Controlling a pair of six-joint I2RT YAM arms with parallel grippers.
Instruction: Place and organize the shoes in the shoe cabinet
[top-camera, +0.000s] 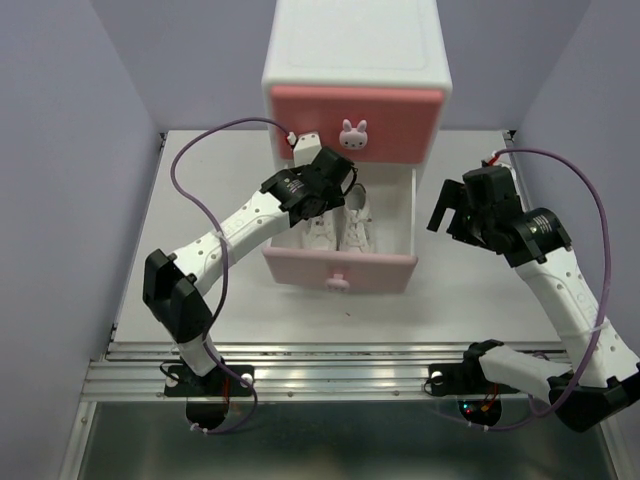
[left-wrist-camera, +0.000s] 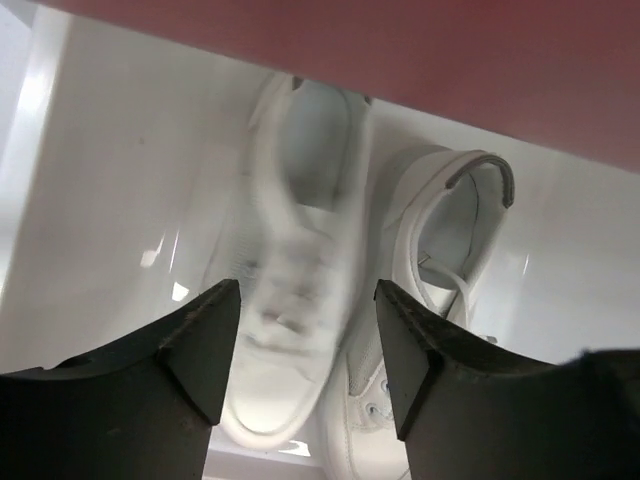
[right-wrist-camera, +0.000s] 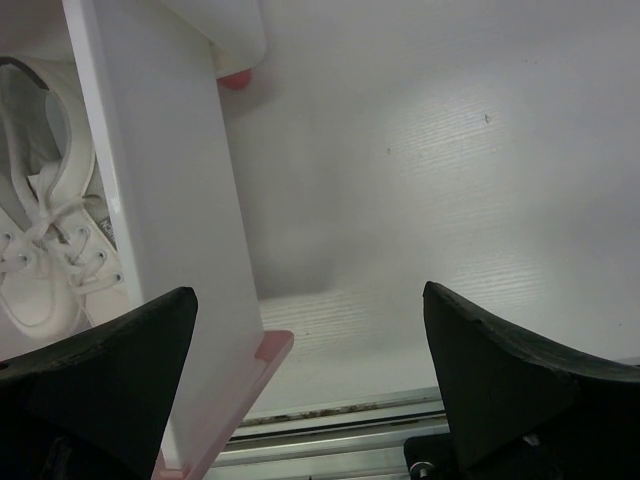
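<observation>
The shoe cabinet (top-camera: 355, 60) stands at the back, its darker pink upper drawer (top-camera: 400, 115) shut. The pale pink lower drawer (top-camera: 340, 270) is pulled out. Two white shoes lie in it side by side, toes toward me: the left one (top-camera: 318, 234) and the right one (top-camera: 357, 228). My left gripper (top-camera: 335, 182) hangs open and empty just above the left shoe. In the left wrist view that shoe (left-wrist-camera: 300, 250) is blurred between the open fingers, next to the right shoe (left-wrist-camera: 445, 250). My right gripper (top-camera: 450, 215) is open and empty, right of the drawer. The orange shoes are out of view.
The right wrist view shows the drawer's white side wall (right-wrist-camera: 165, 200), a white shoe (right-wrist-camera: 40, 250) inside it, and bare table (right-wrist-camera: 450, 150) under the open fingers. A metal rail (top-camera: 320, 365) runs along the table's near edge. Grey walls close in on both sides.
</observation>
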